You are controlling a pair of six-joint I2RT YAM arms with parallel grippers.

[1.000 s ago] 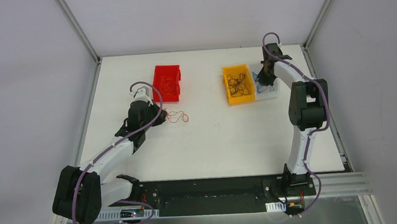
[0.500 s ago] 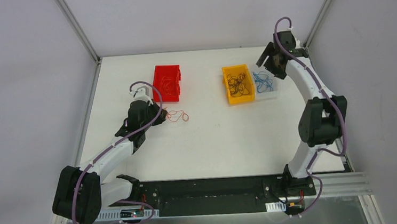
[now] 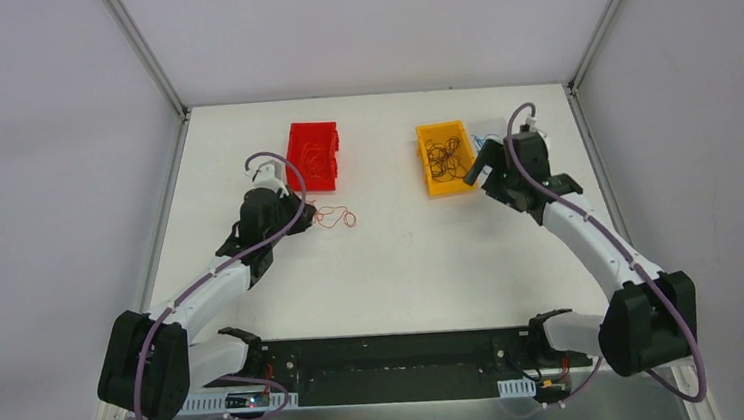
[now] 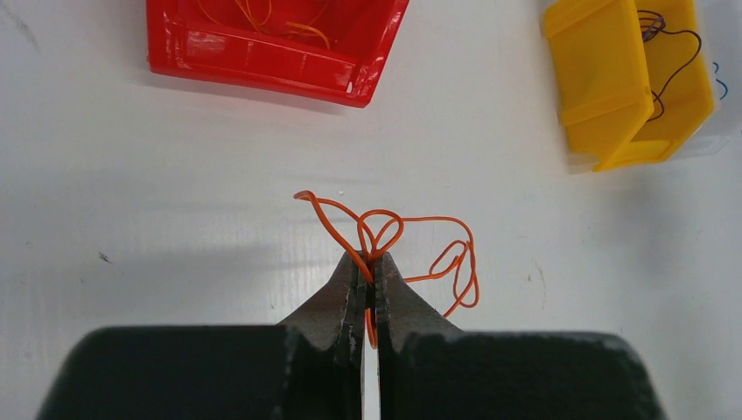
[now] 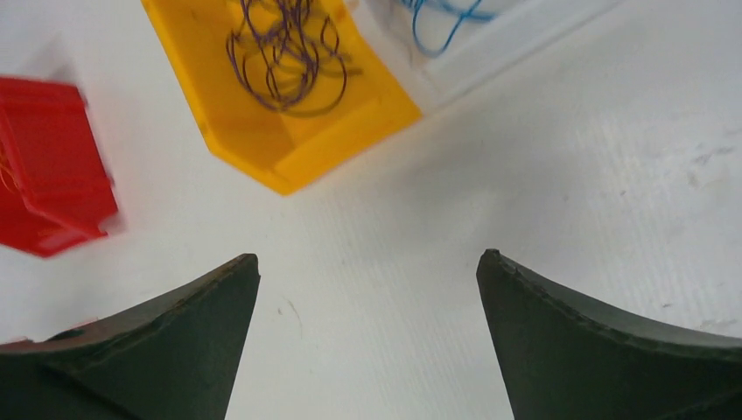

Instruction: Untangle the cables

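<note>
A loose orange cable (image 3: 334, 217) (image 4: 429, 219) lies curled on the white table, just in front of the red bin. My left gripper (image 3: 305, 215) (image 4: 367, 258) is shut on one end of it, with a strand pinched between the fingertips. Black cables (image 3: 447, 156) (image 5: 284, 61) lie in the yellow bin (image 3: 454, 187) (image 5: 350, 114). Blue cables (image 5: 442, 17) lie in a clear tray (image 5: 490, 52) beside it. More orange cables (image 3: 314, 159) sit in the red bin (image 3: 333, 158) (image 4: 262, 61). My right gripper (image 3: 482, 173) (image 5: 367, 255) hangs open and holds nothing, over bare table next to the yellow bin's near right corner.
In the top view my right wrist hides most of the clear tray. The yellow bin (image 4: 612, 96) also shows at the far right of the left wrist view. Metal frame rails run along the table's left and right edges. A black base plate lies at the near edge.
My right gripper opened, rose from the clear tray and swung forward beside the yellow bin. The blue cables stayed in the tray. The left arm has not moved.
</note>
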